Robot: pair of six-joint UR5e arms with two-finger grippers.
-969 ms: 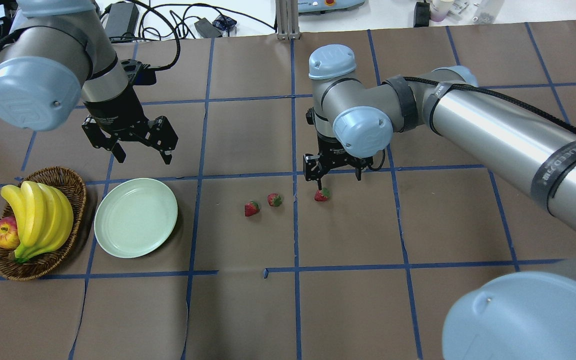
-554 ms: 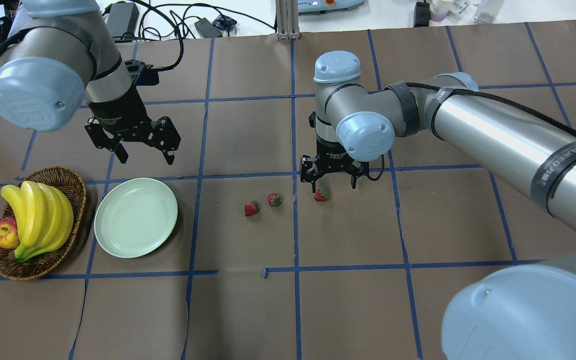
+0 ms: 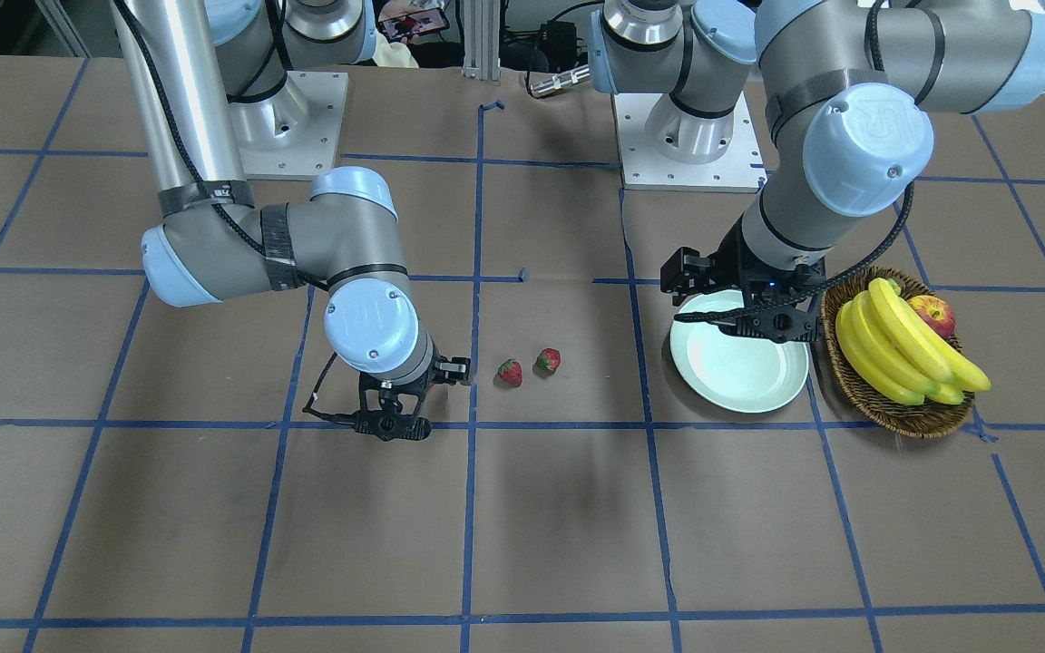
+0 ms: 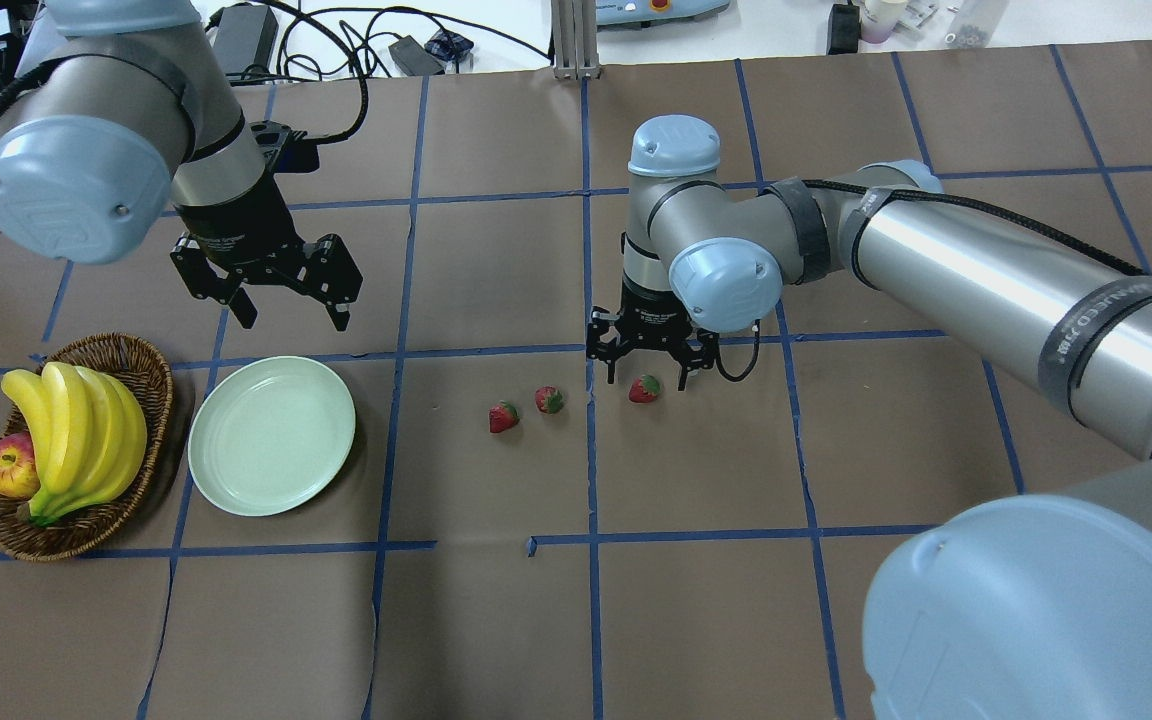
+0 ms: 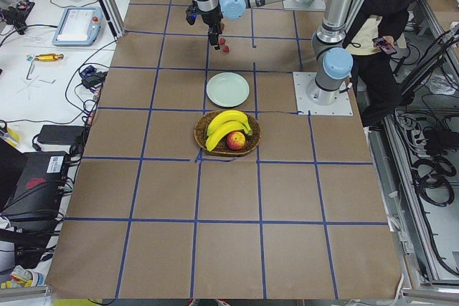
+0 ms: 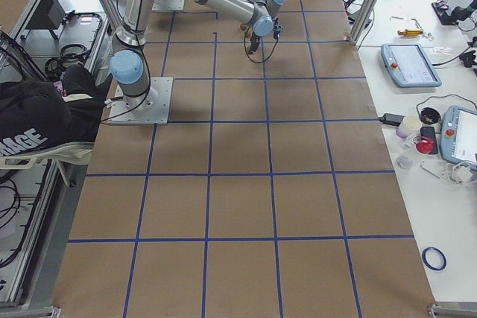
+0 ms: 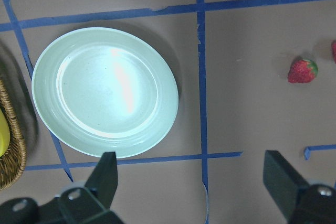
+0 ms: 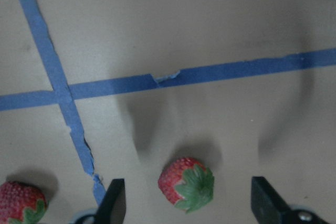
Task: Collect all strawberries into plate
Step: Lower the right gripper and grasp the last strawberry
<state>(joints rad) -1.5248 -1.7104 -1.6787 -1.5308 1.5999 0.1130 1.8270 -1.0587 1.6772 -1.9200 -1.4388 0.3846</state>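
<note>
Three strawberries lie in a row in the overhead view: a left one point(image 4: 503, 416), a middle one point(image 4: 549, 400) and a right one point(image 4: 644, 389). My right gripper point(image 4: 647, 380) is open and low, with a finger on each side of the right strawberry point(image 8: 187, 183), not touching it. The front view shows only the left point(image 3: 548, 361) and middle point(image 3: 510, 372) strawberries; the third is hidden behind my right gripper point(image 3: 391, 419). The mint-green plate point(image 4: 271, 436) is empty. My left gripper point(image 4: 289, 318) is open and empty, hovering over the plate's far edge point(image 7: 105, 92).
A brown wicker basket point(image 4: 151, 362) with bananas point(image 4: 76, 430) and an apple point(image 4: 8, 465) stands left of the plate, almost touching it. Blue tape lines cross the brown table cover. Cables and boxes lie past the table's far edge.
My right gripper has shifted left and come down, so its open fingers now stand on both sides of the right strawberry. The left arm has barely moved.
</note>
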